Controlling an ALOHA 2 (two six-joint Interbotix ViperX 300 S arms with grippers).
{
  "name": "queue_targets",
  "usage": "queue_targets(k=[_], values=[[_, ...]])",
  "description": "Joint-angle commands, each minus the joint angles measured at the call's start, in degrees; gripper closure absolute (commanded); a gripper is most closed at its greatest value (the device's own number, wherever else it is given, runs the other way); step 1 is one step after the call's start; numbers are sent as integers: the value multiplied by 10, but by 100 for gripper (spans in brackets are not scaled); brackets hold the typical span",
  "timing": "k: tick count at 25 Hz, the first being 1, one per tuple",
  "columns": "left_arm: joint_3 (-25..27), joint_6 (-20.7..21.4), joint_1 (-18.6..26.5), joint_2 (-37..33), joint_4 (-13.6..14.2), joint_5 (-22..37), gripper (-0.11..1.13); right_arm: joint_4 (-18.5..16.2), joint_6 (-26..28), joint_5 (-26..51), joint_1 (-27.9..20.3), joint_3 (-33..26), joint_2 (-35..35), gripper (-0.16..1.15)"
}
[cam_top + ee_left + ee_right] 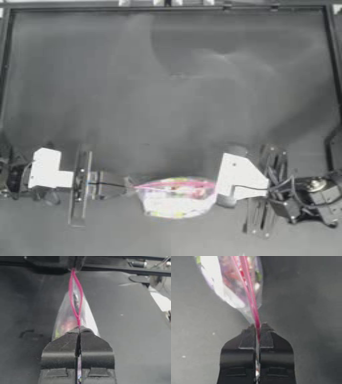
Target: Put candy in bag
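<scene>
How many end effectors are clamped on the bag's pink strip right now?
2. The left end effector is shut on one end of the bag's pink closure strip; the right end effector is shut on the opposite end.

left tool: dark matte angular jaws | right tool: same black faceted jaws | wrists: white housings, thin dark cables, lower frame

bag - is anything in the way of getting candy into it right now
Mainly its own mouth: the left gripper and right gripper each pinch an end of the pink strip, pulling the bag taut, with only a narrow slit between the two sides. No loose candy shows on the table.
</scene>
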Motion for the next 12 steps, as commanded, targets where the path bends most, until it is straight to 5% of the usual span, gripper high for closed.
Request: queue_targets(k=[1, 12], values=[[-7, 3, 12, -25, 1, 0, 90, -15, -2, 2, -7, -17, -25, 94], [-7, 47, 53, -80, 1, 63, 90, -39, -11, 2, -28, -19, -41, 94]])
